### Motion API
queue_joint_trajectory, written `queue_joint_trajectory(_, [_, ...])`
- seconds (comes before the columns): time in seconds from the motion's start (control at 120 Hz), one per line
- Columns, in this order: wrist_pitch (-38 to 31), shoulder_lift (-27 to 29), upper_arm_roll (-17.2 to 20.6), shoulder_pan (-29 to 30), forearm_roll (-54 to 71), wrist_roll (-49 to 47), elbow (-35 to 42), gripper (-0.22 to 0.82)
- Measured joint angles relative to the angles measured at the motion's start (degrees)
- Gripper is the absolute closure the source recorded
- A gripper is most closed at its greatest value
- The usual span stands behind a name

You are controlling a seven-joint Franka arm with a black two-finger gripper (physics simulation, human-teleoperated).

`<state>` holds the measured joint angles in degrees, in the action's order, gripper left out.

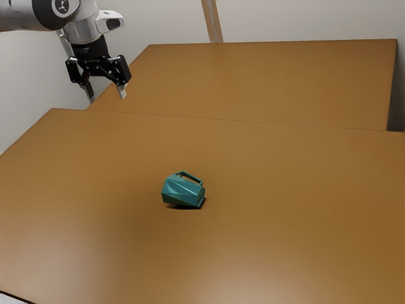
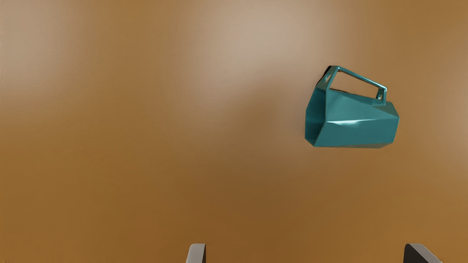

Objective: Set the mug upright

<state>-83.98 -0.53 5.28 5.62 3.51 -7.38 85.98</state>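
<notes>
Gripper, black with pale fingertips, is hanging high in the exterior view, toward that view's upper left, at the end of the white and grey Franka arm. Its two fingers are standing apart with nothing between them. Well apart from it, the teal faceted mug is lying on its side on the brown table, a little toward the exterior view's left. Its angular handle is showing along the upper edge of the body, and a dark shadow is spreading beneath it. A thin seam is running across the tabletop beyond the mug. Behind the table, a pale wall is rising, with a brown upright strip running up it.

In the wrist view, the gripper is holding its fingers wide open, their tips facing each other across bare tabletop. Ahead of them and touching neither, the mug is resting on its side, not upright. Its dark, open mouth is facing sideways, and its narrower closed base is pointing the opposite way. The handle is jutting from the side of the body farther from the fingers, its open loop framing a patch of table.
</notes>
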Motion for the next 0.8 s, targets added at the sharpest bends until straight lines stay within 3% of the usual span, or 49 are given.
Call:
queue_joint_trajectory(0.425, [-0.9, 2.7, -0.4, -0.6, -0.4, 0.6, 4.4, 0.02])
queue_joint_trajectory(0.8, [-13.8, 5.0, -4.4, -0.3, -12.6, 5.5, 16.3, 0.02])
